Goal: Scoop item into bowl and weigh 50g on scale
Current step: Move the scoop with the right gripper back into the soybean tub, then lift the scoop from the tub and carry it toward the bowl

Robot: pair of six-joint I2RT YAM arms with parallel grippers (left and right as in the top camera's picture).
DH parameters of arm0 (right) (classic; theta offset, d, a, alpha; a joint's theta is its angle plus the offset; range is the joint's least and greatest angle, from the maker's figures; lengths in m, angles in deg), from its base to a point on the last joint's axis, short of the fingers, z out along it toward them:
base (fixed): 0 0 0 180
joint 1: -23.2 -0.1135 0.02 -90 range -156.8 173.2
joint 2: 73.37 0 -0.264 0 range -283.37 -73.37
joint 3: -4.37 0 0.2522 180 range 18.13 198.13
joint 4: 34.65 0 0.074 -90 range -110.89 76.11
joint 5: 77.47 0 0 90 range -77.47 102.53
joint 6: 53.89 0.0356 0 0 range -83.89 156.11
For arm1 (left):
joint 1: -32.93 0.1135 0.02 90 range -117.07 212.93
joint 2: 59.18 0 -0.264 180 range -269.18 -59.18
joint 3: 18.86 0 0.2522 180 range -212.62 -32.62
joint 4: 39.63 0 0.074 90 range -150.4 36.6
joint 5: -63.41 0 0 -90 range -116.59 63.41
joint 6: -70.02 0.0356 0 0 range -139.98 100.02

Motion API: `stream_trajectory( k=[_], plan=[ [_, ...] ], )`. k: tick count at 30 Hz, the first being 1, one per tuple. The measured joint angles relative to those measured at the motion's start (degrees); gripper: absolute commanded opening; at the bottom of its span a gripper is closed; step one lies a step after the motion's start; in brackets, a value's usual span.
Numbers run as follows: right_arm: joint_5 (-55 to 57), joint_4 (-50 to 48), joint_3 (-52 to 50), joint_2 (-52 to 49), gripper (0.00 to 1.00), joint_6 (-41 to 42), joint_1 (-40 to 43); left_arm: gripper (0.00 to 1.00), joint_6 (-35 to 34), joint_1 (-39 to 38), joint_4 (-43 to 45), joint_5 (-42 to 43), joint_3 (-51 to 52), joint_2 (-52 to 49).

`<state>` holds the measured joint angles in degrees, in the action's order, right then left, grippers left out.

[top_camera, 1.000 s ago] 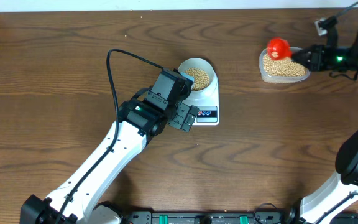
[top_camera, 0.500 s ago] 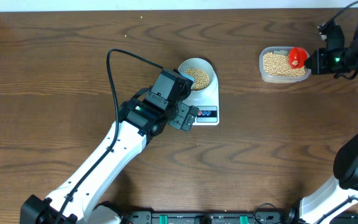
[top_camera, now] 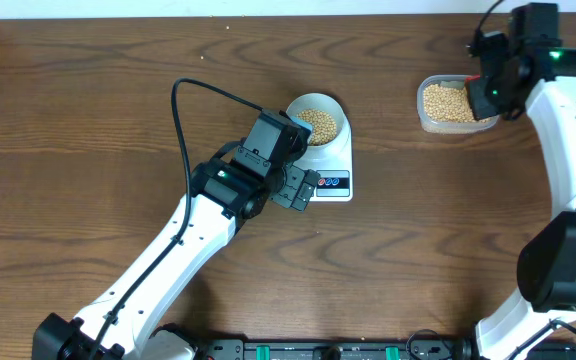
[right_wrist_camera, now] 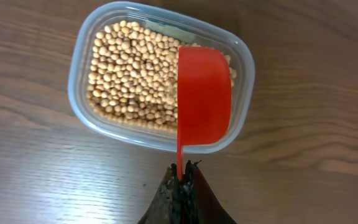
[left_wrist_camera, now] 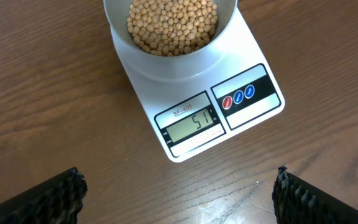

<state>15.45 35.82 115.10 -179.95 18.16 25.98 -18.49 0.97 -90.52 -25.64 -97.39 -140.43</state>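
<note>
Over the last second the right arm has swung in above the clear tub (right_wrist_camera: 79, 81) near the tabletop's (top_camera: 118, 80) far right corner. It carries the red scoop (right_wrist_camera: 204, 99) from the tub's left side across to its right; the left arm and everything on the scale have stayed put.

The beans (left_wrist_camera: 173, 25) that count lie heaped in the bowl (left_wrist_camera: 229, 18), which sits on the scale (left_wrist_camera: 148, 93) near the middle of the tabletop. The display (left_wrist_camera: 190, 121) reads 51, so the portion looks essentially reached, a touch over.

The left tool (left_wrist_camera: 179, 193) hovers over the near edge of the scale with its fingers wide apart and touching nothing. This probably keeps its camera on the readout.

The right tool (right_wrist_camera: 182, 186) is clamped tight on the scoop's thin handle. The cup appears turned on its side above the stock beans (right_wrist_camera: 135, 81), likely so that any surplus falls back into the tub rather than onto the wood. Whether beans remain in the cup cannot be told.
</note>
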Motion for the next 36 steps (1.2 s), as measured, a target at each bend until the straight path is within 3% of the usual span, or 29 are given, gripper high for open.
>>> stream_trajectory(
  k=[7, 15, 36],
  plan=[
    [6.45, -0.46, 0.0, 0.0, 0.01, 0.0, -2.01, 0.98, 0.0, 0.0, 0.0, 0.0, 0.0, 0.0],
    [5.77, -1.33, 0.0, 0.0, 0.01, 0.0, -2.01, 0.98, 0.0, 0.0, 0.0, 0.0, 0.0, 0.0],
    [-29.51, -8.22, 0.0, 3.21, 0.01, 0.0, -4.96, 0.98, 0.0, 0.0, 0.0, 0.0, 0.0, 0.0]
  ],
)
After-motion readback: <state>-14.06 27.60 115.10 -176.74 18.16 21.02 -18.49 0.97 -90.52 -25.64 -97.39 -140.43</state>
